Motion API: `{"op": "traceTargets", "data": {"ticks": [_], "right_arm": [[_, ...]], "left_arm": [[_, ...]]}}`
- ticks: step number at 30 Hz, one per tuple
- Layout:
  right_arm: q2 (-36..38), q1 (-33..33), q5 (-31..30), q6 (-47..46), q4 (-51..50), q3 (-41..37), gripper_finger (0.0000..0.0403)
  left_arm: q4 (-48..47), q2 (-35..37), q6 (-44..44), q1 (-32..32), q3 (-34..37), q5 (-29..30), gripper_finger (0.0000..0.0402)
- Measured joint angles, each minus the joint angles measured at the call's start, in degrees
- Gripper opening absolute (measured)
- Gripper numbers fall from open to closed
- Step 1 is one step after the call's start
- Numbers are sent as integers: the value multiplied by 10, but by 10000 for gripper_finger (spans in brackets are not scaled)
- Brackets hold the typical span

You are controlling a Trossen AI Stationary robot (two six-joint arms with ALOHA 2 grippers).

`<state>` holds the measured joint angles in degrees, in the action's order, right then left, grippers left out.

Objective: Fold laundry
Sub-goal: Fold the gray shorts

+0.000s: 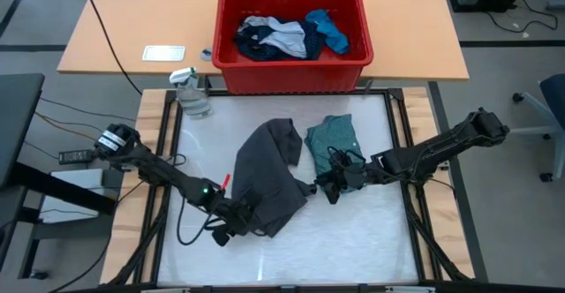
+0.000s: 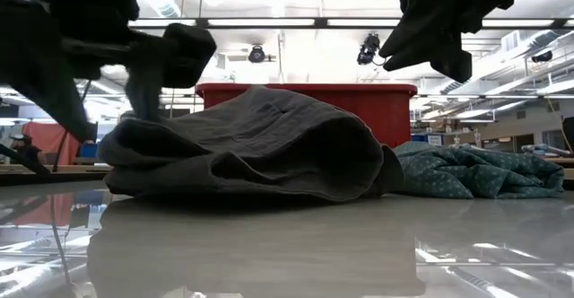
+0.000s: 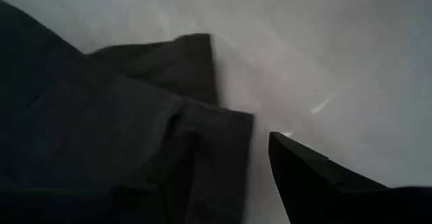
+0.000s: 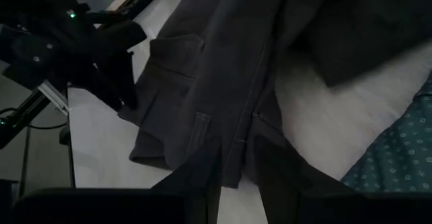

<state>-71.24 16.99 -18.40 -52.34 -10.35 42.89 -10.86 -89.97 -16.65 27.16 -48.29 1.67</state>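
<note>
While we look straight down on the white work surface point(image 1: 353, 240), we see a dark grey garment point(image 1: 269, 174) lying crumpled near its middle, with a teal-green dotted garment point(image 1: 334, 143) folded just beside it on the right. From table height, the grey piece point(image 2: 251, 150) rises in a soft mound and the teal one point(image 2: 475, 174) lies lower at its side.

We find the left gripper point(image 1: 231, 227) at the grey garment's near left corner, right at the cloth's edge. Its wrist camera shows one dark finger point(image 3: 317, 180) over bare table beside the grey fabric point(image 3: 121, 136); the fingers are apart.

We find the right gripper point(image 1: 328, 187) between the two garments, by the grey piece's right edge. In its wrist view the two fingers point(image 4: 283, 173) stand a little apart with a hem of the grey cloth point(image 4: 223, 82) in front of them; we cannot tell whether they pinch it.

Beyond the work surface, a red bin point(image 1: 294, 35) on a wooden table point(image 1: 132, 19) holds more laundry: navy point(image 1: 256, 41), whitish point(image 1: 287, 37) and bright blue point(image 1: 328, 28) pieces. A clear spray bottle point(image 1: 192, 92) stands near the bin's left corner.
</note>
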Motion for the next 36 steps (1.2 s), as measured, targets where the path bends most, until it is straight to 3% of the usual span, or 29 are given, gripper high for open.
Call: {"op": "traceTargets", "data": {"ticks": [4, 7, 9, 14, 21, 24, 30, 36], "right_arm": [[0, 0, 12, 0, 0, 0, 93], [0, 0, 20, 0, 1, 0, 93], [0, 0, 20, 0, 0, 0, 93], [0, -3, 16, -2, 4, 0, 93], [0, -2, 29, -2, 27, 0, 93], [-5, 17, 41, -54, 35, 0, 93], [-61, 78, -3, -289, 72, 0, 94], [-181, 104, 3, -393, 217, -1, 124]], "left_arm": [[1, -28, -32, 6, 0, 97, 192], [-4, -39, -41, 0, -3, 136, 178], [-20, -41, -25, -7, -19, 137, 145], [-117, -20, 50, -49, -113, 123, 18], [-216, 10, 77, -155, -265, 112, 7], [-259, 10, 120, -209, -308, 96, 6], [-292, 9, 213, -292, -318, 85, 6], [-284, 9, 220, -334, -318, 85, 19]]}}
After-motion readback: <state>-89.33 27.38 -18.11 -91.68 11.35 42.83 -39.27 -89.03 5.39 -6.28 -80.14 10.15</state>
